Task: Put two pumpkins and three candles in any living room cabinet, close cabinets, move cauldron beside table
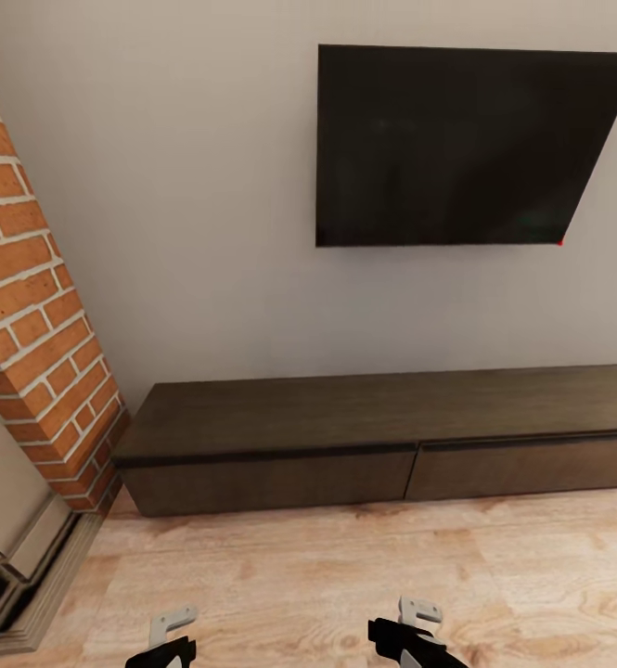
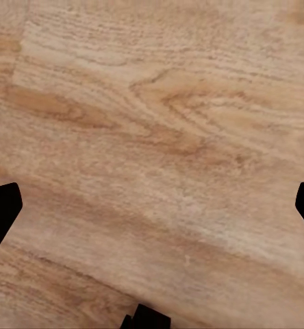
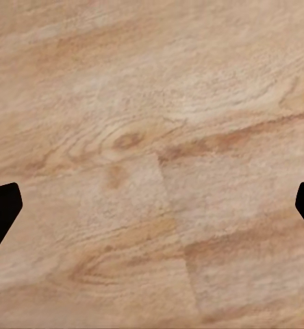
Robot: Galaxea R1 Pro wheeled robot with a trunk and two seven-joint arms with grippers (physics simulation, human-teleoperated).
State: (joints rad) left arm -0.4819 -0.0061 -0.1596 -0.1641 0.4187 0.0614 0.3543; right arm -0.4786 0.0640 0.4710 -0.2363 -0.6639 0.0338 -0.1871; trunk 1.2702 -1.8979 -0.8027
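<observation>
The long, low dark-brown wooden cabinet [image 1: 382, 436] stands against the pale grey wall under a black wall-mounted television [image 1: 466, 144], its left end near the red brick fireplace column [image 1: 30, 306] and its right end running out past the picture's edge. Its two wide, handle-less drawer fronts sit flush and look closed, the seam between them a little right of the middle of the visible stretch. Both arms hang low over the light wood-grain floor [image 1: 345, 566], well short of the cabinet's front edge. The left gripper [image 2: 152, 205] has its fingers spread wide with bare floorboards between the dark tips, and the right gripper [image 3: 152, 205] is spread the same way, holding nothing. The cabinet itself looks heavy, rigid and fixed in place, so only the drawers would move. With no handles, the likeliest hold is a fingertip hooked over the dark recessed gap along a drawer front's top edge, pulled straight out near the drawer's middle so it does not rack. The smooth veneer probably gives little friction for a flat press-and-drag.
</observation>
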